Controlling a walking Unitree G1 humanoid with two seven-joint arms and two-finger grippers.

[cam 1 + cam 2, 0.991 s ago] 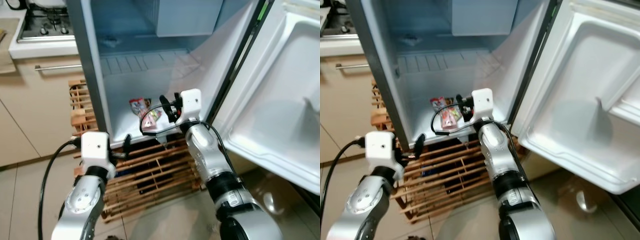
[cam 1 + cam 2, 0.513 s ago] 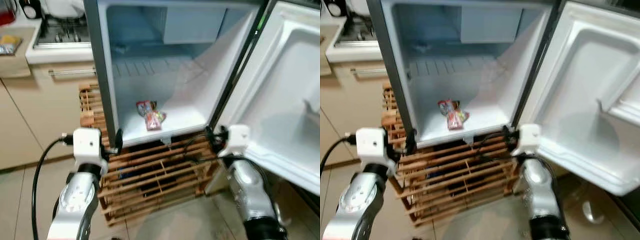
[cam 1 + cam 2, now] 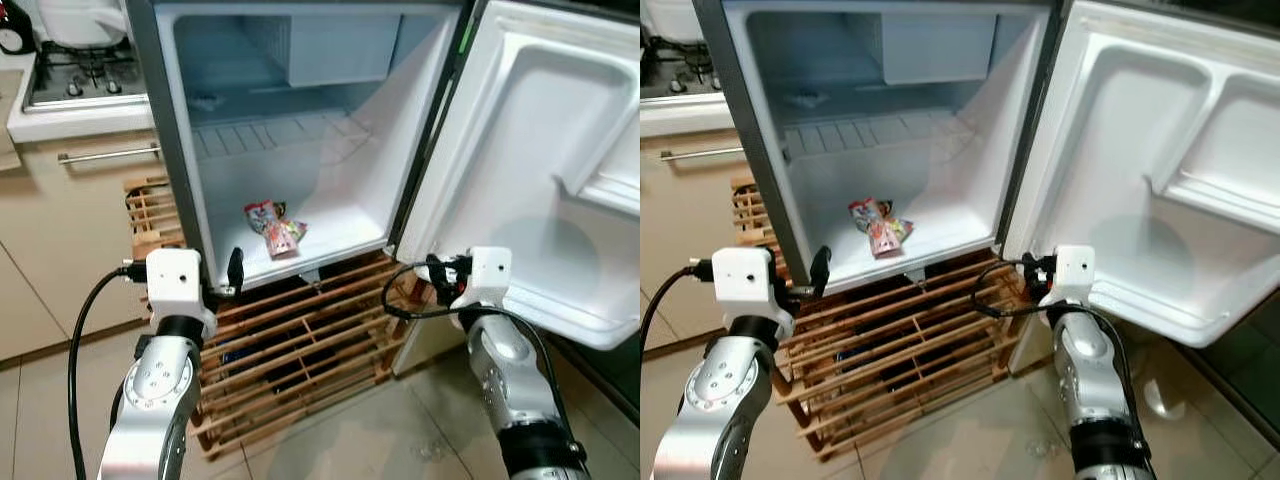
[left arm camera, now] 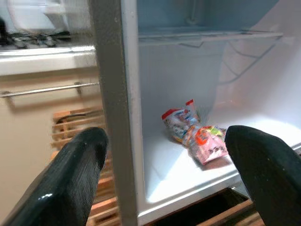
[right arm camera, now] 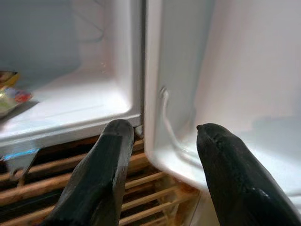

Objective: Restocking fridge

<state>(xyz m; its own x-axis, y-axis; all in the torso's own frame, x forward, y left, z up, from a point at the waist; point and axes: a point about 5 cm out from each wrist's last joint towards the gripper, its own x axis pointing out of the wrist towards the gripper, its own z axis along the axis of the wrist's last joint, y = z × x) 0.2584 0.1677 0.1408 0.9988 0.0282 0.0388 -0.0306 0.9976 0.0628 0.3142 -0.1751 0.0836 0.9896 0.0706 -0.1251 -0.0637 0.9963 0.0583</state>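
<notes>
1. Two snack packets (image 3: 275, 228) lie inside the fridge (image 3: 300, 120), on its white floor toward the front lip, touching one another; they are the sole stock I can see in there, so I judge the restocking barely begun, with the rest of the cabinet bare.

2. Swung wide to the right of the fridge opening, the door (image 3: 540, 170) shows moulded inner pockets holding nothing I can make out. No further goods are in sight near the fridge, so I cannot say what comes next.

3. Below the fridge's left front corner, the left end effector (image 4: 164, 174) is empty, its two fingers spread wide; through its wrist view the packets sit framed between the fingertips but well beyond them, past the grey edge of the fridge wall.

4. Below the fridge's right front corner, where the door hinges, the right end effector (image 5: 162, 169) is likewise parted and holds nothing, its fingers astride the seam between cabinet and door without touching either, as far as I can tell.

5. Materials: the fridge lining is smooth, glossy white plastic with ribbed grooves on the back wall and a boxy compartment at the top. The packets look like crinkly printed film, red and pink, soft and irregular. Under the fridge stands a slatted wooden rack (image 3: 300, 350), pale and rough-looking. To the left of the fridge run beige cupboards with a metal bar handle (image 3: 108, 155) and a gas hob (image 3: 80, 80) on the surface above. The end effector fingers are matt black and rounded.
</notes>
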